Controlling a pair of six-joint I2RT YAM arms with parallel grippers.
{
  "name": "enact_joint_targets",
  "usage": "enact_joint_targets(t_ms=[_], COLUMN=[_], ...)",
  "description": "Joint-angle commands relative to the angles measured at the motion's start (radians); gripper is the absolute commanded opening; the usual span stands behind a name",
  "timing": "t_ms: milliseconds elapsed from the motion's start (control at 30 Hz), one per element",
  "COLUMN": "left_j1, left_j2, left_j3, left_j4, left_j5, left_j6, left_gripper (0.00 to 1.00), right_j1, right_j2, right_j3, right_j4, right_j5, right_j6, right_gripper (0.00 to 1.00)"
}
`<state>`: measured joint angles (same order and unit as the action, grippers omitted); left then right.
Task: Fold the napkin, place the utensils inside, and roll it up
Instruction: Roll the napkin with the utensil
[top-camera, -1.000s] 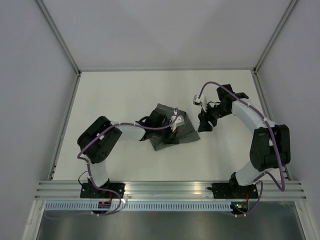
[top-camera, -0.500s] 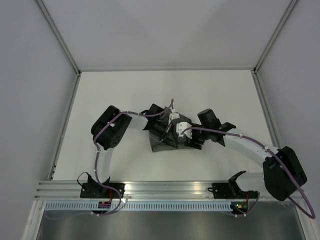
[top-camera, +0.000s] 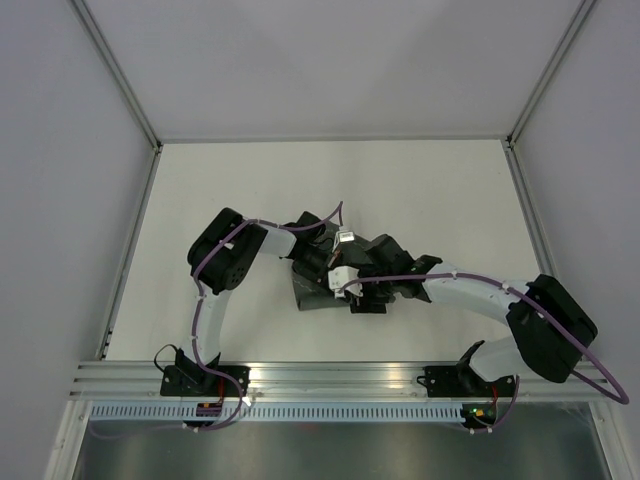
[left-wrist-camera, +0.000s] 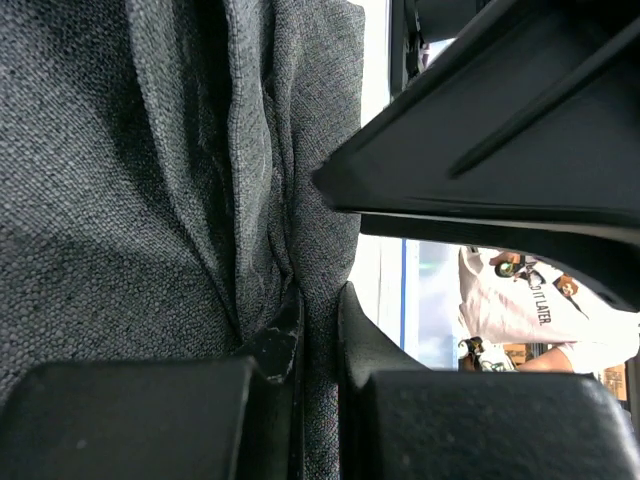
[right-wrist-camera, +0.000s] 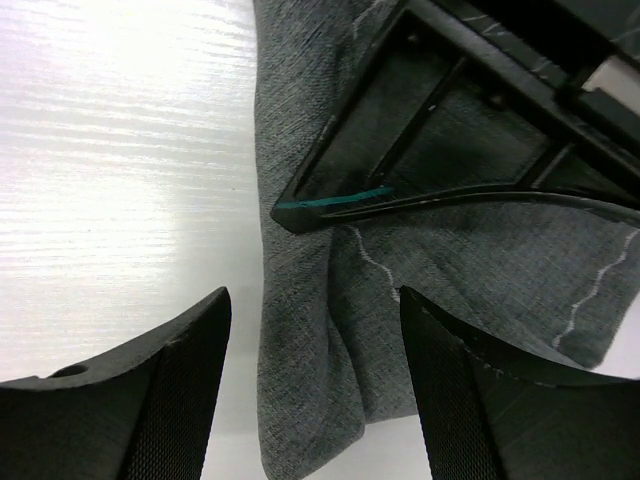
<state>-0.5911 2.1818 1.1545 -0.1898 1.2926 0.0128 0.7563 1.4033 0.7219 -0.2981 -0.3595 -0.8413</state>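
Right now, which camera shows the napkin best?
Right wrist: the napkin lies bunched on the table, its pale stitching and near edge clear. Left wrist shows only close weave pinched in the left tool. Top view has it mostly hidden under the left arm and right arm.

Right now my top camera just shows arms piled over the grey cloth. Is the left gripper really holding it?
Observer: Yes. The left wrist view shows the left gripper shut on a fold of the napkin.
Operator: Is the right one grabbing too?
Observer: No. The right gripper is open, with the napkin's edge lying between its fingers.
Operator: See the fork?
Observer: Only a thin teal sliver beside the left gripper's black frame; I can't tell if that's it.
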Motion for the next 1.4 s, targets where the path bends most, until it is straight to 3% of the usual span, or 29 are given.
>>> enact_joint_targets(t_ms=[0, 100, 200, 300, 367, 467, 500, 533, 700, 733, 1133, 1367], left_j1=[-0.001, -0.001, -0.001, -0.001, 0.000, 0.004, 0.005, 0.007, 0.022, 0.025, 0.093, 0.090], left_j2=[0.052, 0.052, 0.044, 0.019, -0.014, -0.071, -0.089, -0.108, -0.233, -0.250, -0.561, -0.793], left_j3=[-0.015, -0.013, -0.012, -0.012, -0.012, -0.001, 0.002, 0.004, 0.037, 0.042, 0.060, -0.019], left_j4=[-0.051, -0.051, -0.053, -0.053, -0.053, -0.053, -0.048, -0.043, -0.016, -0.008, 0.038, 0.079], left_j5=[-0.118, -0.118, -0.119, -0.133, -0.176, -0.248, -0.256, -0.271, -0.469, -0.478, -1.169, -1.320], left_j6=[0.055, 0.056, 0.058, 0.058, 0.056, 0.039, 0.032, 0.027, -0.042, -0.050, -0.226, -0.218], left_gripper=[0.02, 0.02, 0.02, 0.02, 0.03, 0.16, 0.20, 0.32, 0.41, 0.42, 0.51, 0.53], right_j1=[0.015, 0.021, 0.023, 0.023, 0.023, 0.025, 0.025, 0.025, 0.020, 0.018, -0.057, -0.103], right_j2=[0.023, 0.054, 0.092, 0.138, 0.172, 0.203, 0.209, 0.220, 0.286, 0.308, 0.539, 0.732], right_j3=[-0.010, -0.012, -0.012, -0.004, 0.019, 0.054, 0.059, 0.069, 0.132, 0.139, 0.385, 0.609], right_j4=[0.027, 0.030, 0.030, 0.030, 0.005, -0.059, -0.074, -0.103, -0.211, -0.237, -0.490, -0.691], right_j5=[0.016, 0.021, 0.021, 0.045, 0.056, 0.054, 0.051, 0.053, 0.025, 0.008, -0.110, -0.182], right_j6=[0.001, -0.005, -0.019, -0.021, -0.001, 0.028, 0.037, 0.044, 0.111, 0.122, 0.111, 0.027], right_gripper=[0.74, 0.72, 0.61, 0.46, 0.28, 0.18, 0.17, 0.16, 0.13, 0.13, 0.11, 0.11])
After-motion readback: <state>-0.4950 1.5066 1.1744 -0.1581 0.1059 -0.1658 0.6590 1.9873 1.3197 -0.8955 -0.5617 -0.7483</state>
